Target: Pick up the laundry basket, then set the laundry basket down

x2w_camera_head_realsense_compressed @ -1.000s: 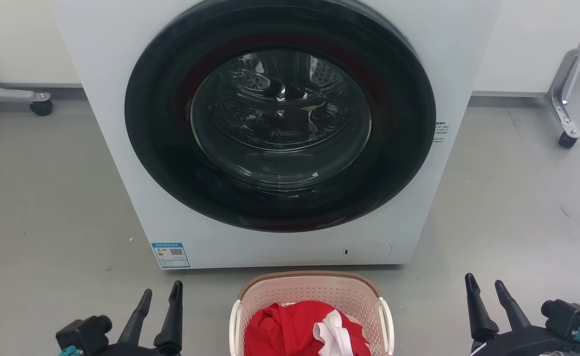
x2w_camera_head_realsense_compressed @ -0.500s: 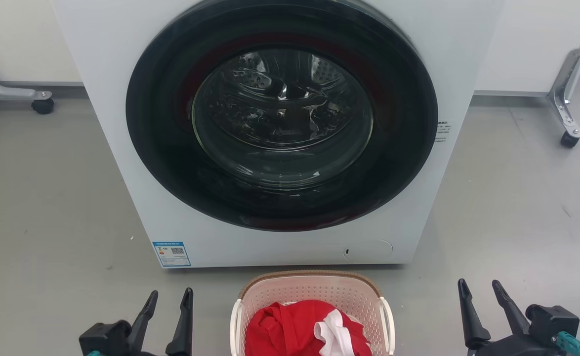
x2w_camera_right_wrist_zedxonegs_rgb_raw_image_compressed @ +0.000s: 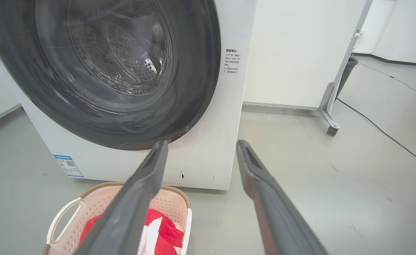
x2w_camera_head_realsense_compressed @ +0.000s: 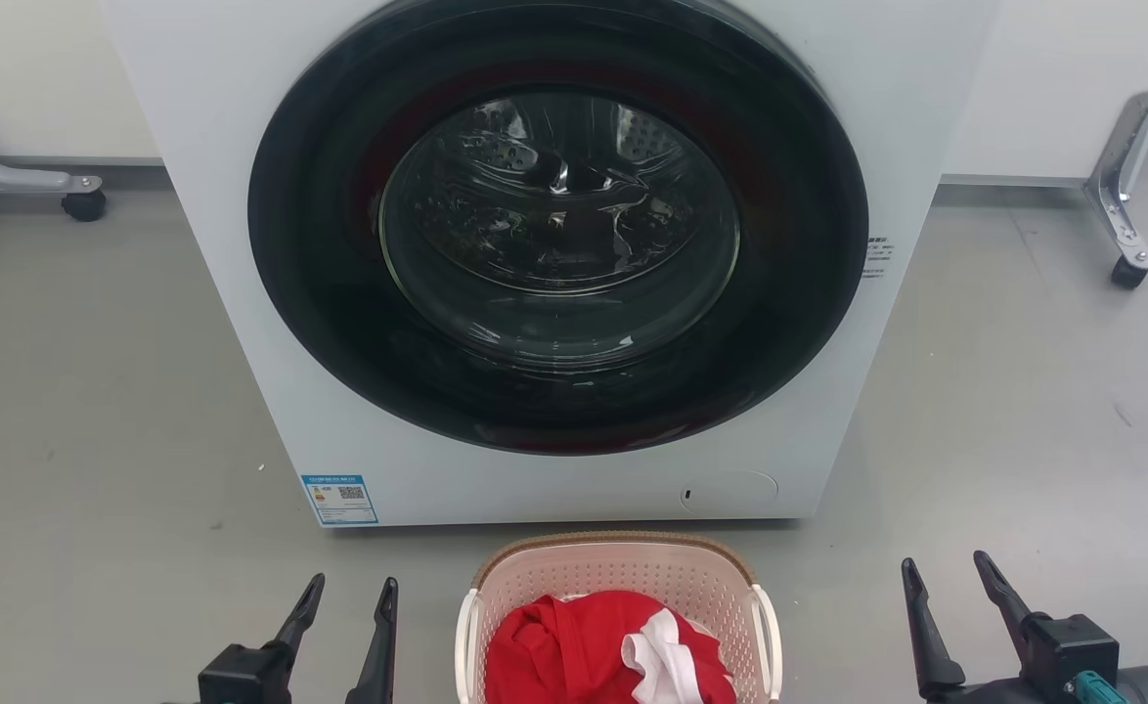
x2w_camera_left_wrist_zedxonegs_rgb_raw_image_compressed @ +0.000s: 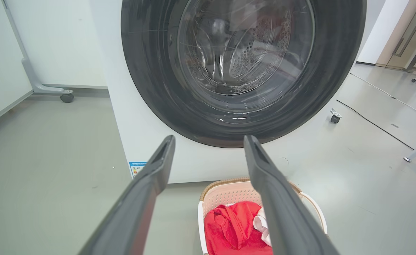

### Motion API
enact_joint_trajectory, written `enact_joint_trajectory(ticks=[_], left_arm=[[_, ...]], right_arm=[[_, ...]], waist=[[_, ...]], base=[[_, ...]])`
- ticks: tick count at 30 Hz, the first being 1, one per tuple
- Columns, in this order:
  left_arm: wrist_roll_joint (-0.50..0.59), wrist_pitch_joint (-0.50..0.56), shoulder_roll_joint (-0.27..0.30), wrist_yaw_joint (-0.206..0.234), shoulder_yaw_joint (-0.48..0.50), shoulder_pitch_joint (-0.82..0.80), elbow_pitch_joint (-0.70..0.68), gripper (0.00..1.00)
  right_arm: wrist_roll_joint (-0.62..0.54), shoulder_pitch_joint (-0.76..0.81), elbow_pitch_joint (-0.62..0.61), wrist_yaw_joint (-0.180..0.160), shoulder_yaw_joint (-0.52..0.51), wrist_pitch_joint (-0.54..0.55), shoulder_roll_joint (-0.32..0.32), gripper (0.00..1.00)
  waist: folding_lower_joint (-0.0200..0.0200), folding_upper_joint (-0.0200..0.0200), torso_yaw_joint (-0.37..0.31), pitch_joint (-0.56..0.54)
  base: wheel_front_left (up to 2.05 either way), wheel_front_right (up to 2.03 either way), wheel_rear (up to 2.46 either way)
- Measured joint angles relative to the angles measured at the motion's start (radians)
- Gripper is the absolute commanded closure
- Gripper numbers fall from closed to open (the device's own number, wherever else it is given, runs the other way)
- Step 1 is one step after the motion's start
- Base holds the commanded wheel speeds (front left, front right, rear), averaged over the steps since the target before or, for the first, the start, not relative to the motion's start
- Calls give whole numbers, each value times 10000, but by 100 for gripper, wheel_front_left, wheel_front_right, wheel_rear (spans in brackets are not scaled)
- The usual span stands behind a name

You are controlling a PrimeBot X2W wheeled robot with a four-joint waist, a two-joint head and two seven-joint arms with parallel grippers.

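Left gripper (x2w_camera_head_realsense_compressed: 354,582) and right gripper (x2w_camera_head_realsense_compressed: 944,561) each carry 2 long tapered dark fingers (x2w_camera_head_realsense_compressed: 922,626) on black blocks (x2w_camera_head_realsense_compressed: 1073,647).

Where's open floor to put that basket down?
Bare grey floor spreads left of the washing machine, out to a castered frame leg, and right of it, out to another leg. The middle is tight: the laundry basket sits just before the machine, flanked by the left gripper and right gripper.

- Open floor (x2w_camera_head_realsense_compressed: 124,411) flanks the laundry basket (x2w_camera_head_realsense_compressed: 623,577) on both sides, around my left tool (x2w_camera_head_realsense_compressed: 354,583) and right tool (x2w_camera_head_realsense_compressed: 945,562).
- The washing machine (x2w_camera_head_realsense_compressed: 554,479) blocks just behind it.
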Motion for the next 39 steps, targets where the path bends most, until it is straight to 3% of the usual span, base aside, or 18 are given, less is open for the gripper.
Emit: enact_joint_trajectory(ticks=[39], left_arm=[[395,-50,-151,88,203,-78,385,0]], right_arm=[[-328,370,17,-75,-510,-19,107,0]], waist=[[0,0,-39,-48]], base=[[0,0,0]])
